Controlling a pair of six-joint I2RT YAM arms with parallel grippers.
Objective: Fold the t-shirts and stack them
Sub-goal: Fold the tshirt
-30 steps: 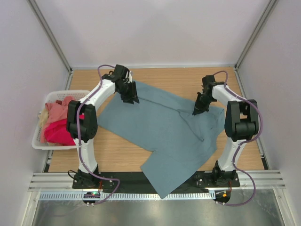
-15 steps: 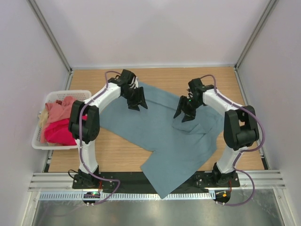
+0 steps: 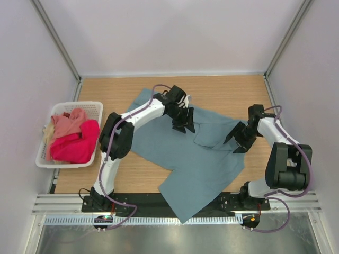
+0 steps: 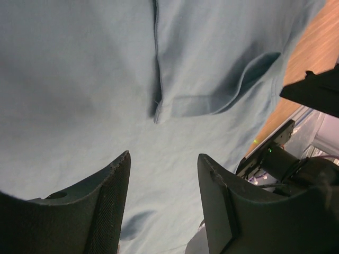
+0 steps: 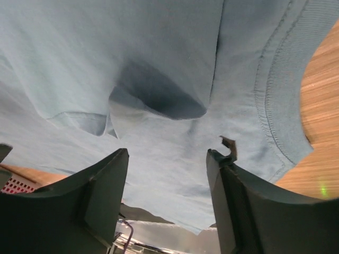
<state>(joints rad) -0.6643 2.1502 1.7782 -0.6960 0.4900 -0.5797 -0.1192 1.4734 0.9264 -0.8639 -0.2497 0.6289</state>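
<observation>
Teal shirt: rumpled on bench, barely folded.
Left tool: open, empty, above its middle.
Right tool: open, empty, above its right edge.
Pink shirts: in basket left of it.
Stack: none yet.

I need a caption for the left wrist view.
Open left gripper over the large grey-teal cloth t-shirt spread on the wooden table.

White plastic slotted basket: stands at the left edge of the wooden table, its long side against the left wall. Table surface: light wood grain, no defects visible. White panels enclose three sides, with aluminium uprights at the back corners. At the near edge, in order: aluminium rails, black base plate, white slotted strip, brushed metal sheet.
</observation>
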